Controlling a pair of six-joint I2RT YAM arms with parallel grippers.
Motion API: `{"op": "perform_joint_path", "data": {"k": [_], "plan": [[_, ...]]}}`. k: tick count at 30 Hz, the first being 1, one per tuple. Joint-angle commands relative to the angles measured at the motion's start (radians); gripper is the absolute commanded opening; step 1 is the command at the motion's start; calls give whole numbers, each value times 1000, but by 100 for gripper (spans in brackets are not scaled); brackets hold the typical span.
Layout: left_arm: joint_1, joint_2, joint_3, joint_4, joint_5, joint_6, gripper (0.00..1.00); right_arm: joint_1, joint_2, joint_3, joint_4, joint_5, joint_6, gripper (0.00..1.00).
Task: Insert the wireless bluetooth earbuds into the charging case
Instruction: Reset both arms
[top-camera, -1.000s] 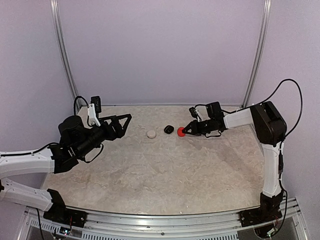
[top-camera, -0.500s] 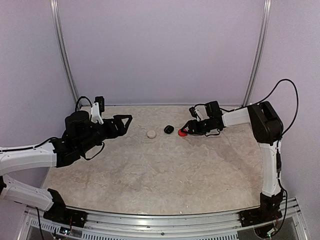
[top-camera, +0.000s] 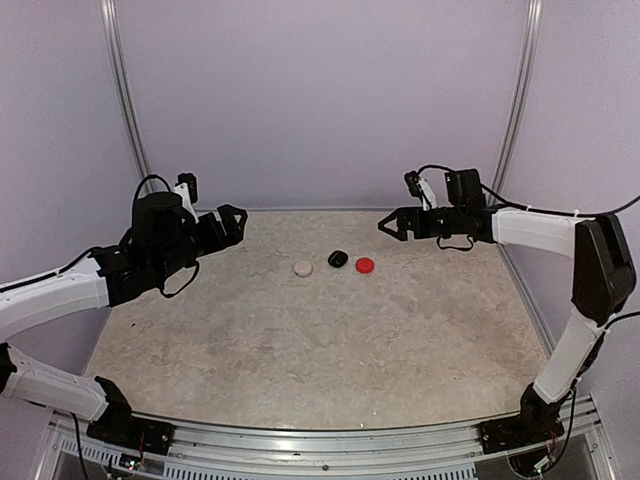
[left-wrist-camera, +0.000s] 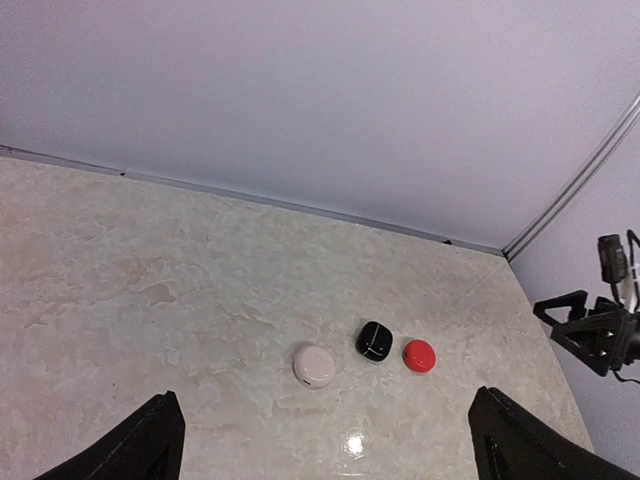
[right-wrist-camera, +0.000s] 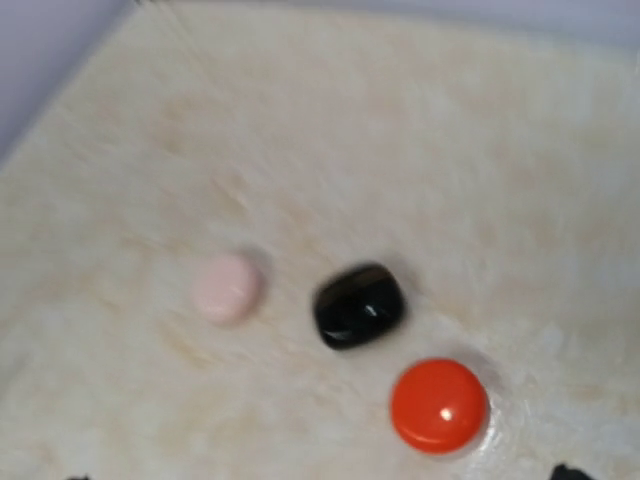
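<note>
Jaws of the right claw (top-camera: 388, 225) stand wide apart with nothing between them. It hangs raised over the far right part of the desk (top-camera: 330, 350), aimed toward the middle and well apart from everything on it. The left claw (top-camera: 232, 220) mirrors it over the far left part, likewise released and empty. Its two dark fingers (left-wrist-camera: 150, 445) frame the bottom corners of its own wrist view.

Between the claws, close to the desk's far edge and about midway along it, three small rounded charging cases lie in a short row. The white case (left-wrist-camera: 315, 365) is nearest the left side, the black case (left-wrist-camera: 375, 341) is just beside it, and the red case (left-wrist-camera: 419, 355) is just beside that. None touches another. All three look shut, though the right wrist view is blurred and I cannot vouch for how flush the lids sit. No earbuds lie loose on the desk in any view. If they are here, they are inside the cases and hidden.

My reading is that the inserting step is finished, or very nearly so, with neither claw engaged. What remains is probably only to confirm that each lid is seated. If one stands proud, a gentle press from above would do, with the tiny case steadied so that it does not skate on the smooth top.

The desk is pale beige with a marbled pattern and glossy enough to catch a spot of light near the white case. Plain lilac walls (top-camera: 320, 100) enclose it, slim metal posts (top-camera: 515, 100) rise at the far corners, and a metal rail (top-camera: 330, 445) runs along the near edge where the arms are bolted.
</note>
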Motion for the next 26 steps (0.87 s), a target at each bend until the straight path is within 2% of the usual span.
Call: {"op": "perform_joint_path", "data": {"k": [1, 13, 19, 26], "plan": [[9, 6, 19, -150, -92, -3, 99, -5, -193, -145, 47, 9, 10, 99], [-14, -68, -186, -170, -92, -92, 99, 19, -714, -655, 205, 49, 65, 100], [-70, -17, -220, -130, -108, -117, 99, 26, -809, -811, 295, 58, 108, 99], [-93, 28, -209, -105, -148, -116, 99, 28, -811, -843, 330, 60, 113, 100]]}}
